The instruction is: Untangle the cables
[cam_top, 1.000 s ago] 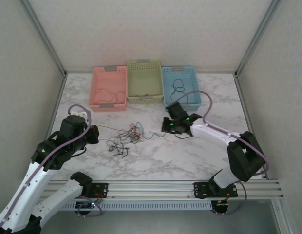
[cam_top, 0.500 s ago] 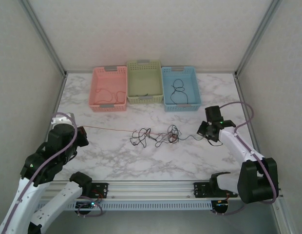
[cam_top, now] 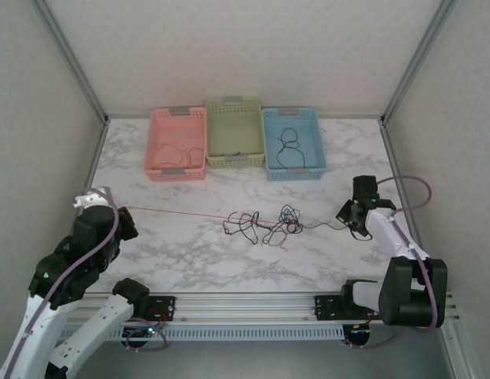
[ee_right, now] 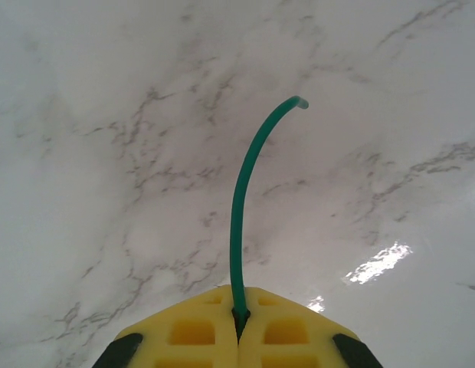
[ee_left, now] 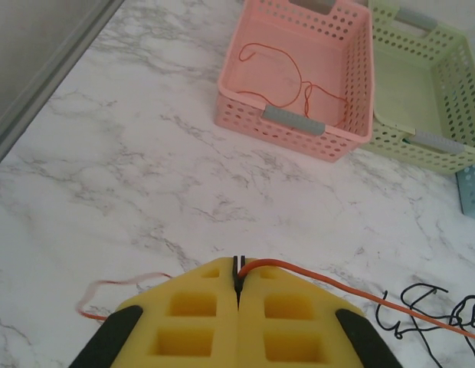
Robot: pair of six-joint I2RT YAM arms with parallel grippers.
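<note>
Top external view: two arms hold a knot of cables stretched out

Left end effector is in front of the green basket and far to its left. It is clenched on a red-orange cable. That cable runs tight to the knot of cables, which lies on the tabletop in front of the green basket. A green cable goes on to the right end effector, far right of the basket, clenched on it.
</note>
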